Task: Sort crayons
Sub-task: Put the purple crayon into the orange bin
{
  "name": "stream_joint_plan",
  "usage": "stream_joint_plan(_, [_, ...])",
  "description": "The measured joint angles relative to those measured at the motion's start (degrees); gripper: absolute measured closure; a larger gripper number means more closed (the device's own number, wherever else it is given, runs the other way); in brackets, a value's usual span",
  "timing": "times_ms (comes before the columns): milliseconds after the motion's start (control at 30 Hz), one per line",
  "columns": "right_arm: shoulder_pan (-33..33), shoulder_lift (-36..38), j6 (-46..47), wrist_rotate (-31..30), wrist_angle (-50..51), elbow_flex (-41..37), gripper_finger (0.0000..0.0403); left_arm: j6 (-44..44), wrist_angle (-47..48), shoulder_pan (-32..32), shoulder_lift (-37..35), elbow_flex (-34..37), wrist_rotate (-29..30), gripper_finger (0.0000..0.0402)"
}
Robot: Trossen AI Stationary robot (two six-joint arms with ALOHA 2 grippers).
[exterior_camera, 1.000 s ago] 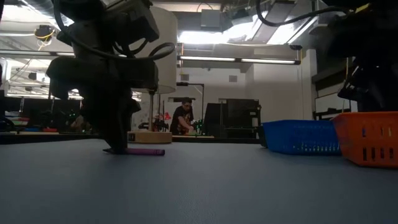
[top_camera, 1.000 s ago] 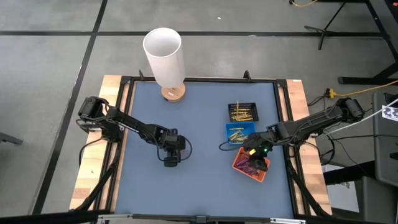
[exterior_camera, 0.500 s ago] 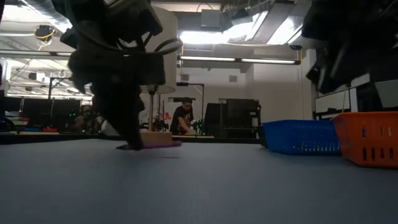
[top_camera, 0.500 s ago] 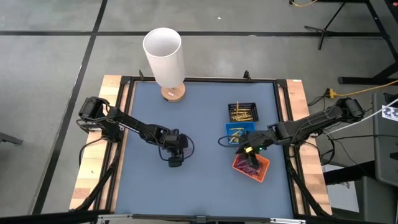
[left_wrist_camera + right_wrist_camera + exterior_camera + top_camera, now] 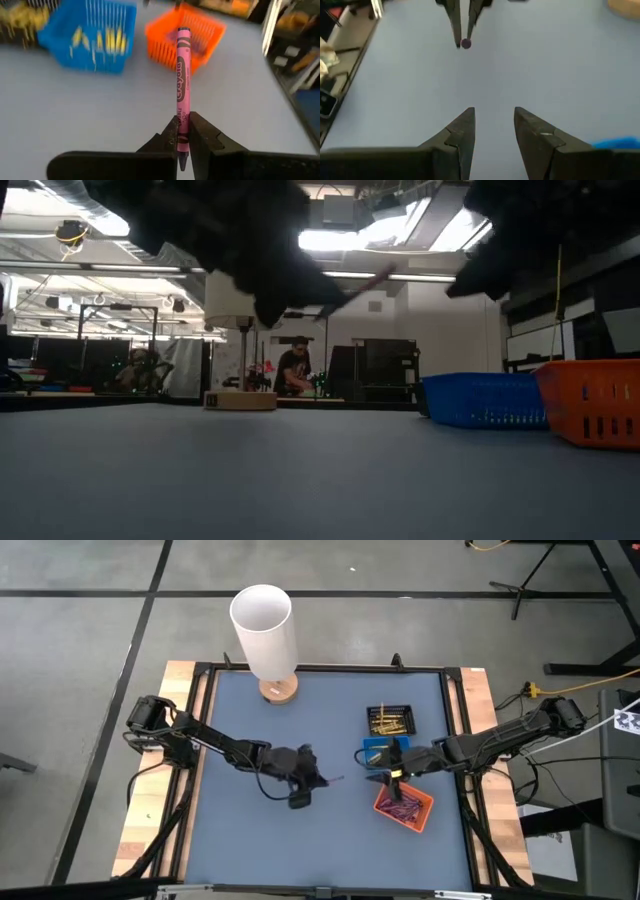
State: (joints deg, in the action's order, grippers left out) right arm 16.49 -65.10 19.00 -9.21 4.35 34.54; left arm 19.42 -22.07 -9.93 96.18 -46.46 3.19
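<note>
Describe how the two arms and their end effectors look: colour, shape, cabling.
Both arms are dark, slim and jointed, with black cables looping beside them. The left end effector has two black, wedge-shaped fingers tapering to narrow tips. The right end effector has matching black tapered fingers, and a small green light shows near it from above.

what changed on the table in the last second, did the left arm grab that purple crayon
Yes. The left gripper closed on the purple crayon that lay on the table, lifted it and carried it toward the trays. The right gripper, open, moved from over the orange tray back toward the table's middle, now facing the left one. The blue tray, black tray and white cylinder stayed put.
</note>
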Motion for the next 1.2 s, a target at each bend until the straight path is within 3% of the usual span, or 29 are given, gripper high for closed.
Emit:
stream_joint_plan(233, [0.0,0.0,-4.5,-0.9,-9.4,0.0,0.0267,-8.4,-13.2,0.0,0.0,0.0,3.5,0.0392])
stream_joint_plan(533, [0.0,0.0,-10.8,-0.9,-23.8,0.0,0.0267,-21.5,-27.3,0.0,0.0,-0.1,3.8,0.0392])
stream_joint_plan(800, [0.0,-4.0,-16.5,-0.9,-38.8,0.0,0.0267,-24.5,-29.4,0.1,-0.1,-0.1,4.4,0.0392])
stream_joint_plan(1200, [0.0,-10.9,-19.5,-0.7,-47.0,0.0,0.0267,-24.5,-29.5,0.1,-0.1,-0.1,5.1,0.0392])
